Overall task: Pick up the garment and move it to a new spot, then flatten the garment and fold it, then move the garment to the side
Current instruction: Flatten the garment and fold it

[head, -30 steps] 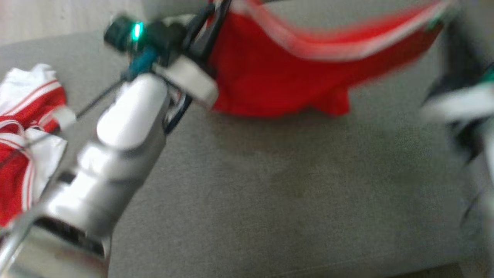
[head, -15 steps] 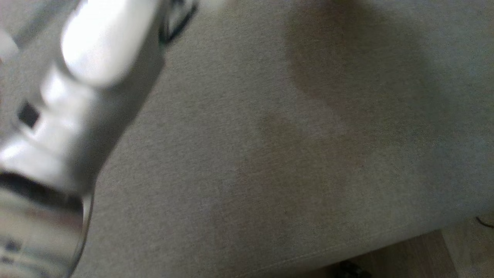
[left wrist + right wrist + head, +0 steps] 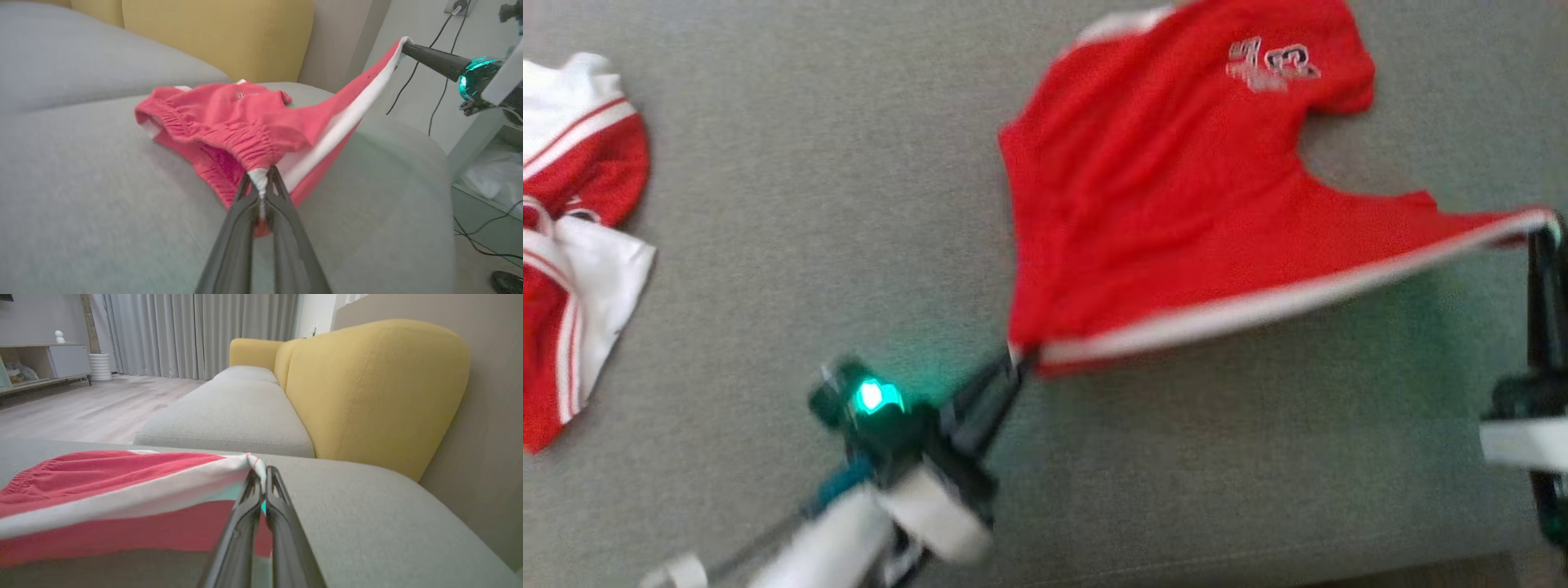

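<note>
The bright red fabric garment [image 3: 1160, 204], at the upper right of the frame, is carrying a white band along its lower edge and a small white-and-dark number print. The crumpled red-and-white striped cloth [image 3: 580, 171] is lying at the left edge on the plain grey-beige woven cushion [image 3: 792, 204]. A round teal-green light [image 3: 872, 398] is glowing at lower centre, tinting that cushion green.

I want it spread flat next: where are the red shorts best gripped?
The two ends of the white-striped side edge, approached from the front of the cushion: that edge runs straight, so pulling its ends apart tautens the red shorts. The left gripper and right gripper pinch there now.
</note>
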Available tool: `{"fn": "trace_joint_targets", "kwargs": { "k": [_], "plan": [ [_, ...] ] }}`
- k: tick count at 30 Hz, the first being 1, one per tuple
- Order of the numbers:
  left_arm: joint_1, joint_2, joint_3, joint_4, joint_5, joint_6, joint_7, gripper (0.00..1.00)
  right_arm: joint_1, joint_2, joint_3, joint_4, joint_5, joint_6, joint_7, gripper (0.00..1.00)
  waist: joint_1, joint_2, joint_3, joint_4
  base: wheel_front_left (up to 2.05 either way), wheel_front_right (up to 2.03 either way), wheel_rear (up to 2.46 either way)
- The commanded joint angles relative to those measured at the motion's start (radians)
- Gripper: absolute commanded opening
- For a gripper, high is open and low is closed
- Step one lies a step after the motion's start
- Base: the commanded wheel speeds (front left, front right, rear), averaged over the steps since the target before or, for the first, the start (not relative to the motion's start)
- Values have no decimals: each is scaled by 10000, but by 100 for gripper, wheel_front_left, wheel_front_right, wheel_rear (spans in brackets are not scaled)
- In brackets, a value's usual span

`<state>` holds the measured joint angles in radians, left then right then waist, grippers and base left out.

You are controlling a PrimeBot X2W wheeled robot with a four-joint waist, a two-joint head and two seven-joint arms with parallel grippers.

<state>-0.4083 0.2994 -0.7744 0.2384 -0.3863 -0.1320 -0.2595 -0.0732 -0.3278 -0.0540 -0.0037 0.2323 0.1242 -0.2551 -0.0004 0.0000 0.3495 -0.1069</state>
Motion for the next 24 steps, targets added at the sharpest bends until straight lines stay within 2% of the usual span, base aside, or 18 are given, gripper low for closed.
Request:
{"fn": "trace_joint_targets", "kwargs": {
  "k": [1,6,12,17,24],
  "plan": [
    [108,96,413,-475,54,39,-21,0,297,-366,18,-508,209,65,22,0,4,0,-247,237,0,0,0],
    [1900,96,758,-1367,313,110,-22,0,2088,-940,9,-1755,876,65,380,0,4,0,-823,691,0,0,0],
    [2853,385,809,-2387,393,102,-22,0,3308,-1353,-161,-2972,1385,65,979,0,4,0,-1014,1160,0,0,0],
    [2401,-35,758,-2565,-335,48,-22,0,2652,-1753,-280,-2924,1395,65,1584,0,4,0,-731,1511,0,0,0],
    [109,-1032,704,-1344,-1562,20,550,0,118,-2712,567,-1427,1996,65,2602,0,4,0,71,1846,0,0,0]
  ]
}}
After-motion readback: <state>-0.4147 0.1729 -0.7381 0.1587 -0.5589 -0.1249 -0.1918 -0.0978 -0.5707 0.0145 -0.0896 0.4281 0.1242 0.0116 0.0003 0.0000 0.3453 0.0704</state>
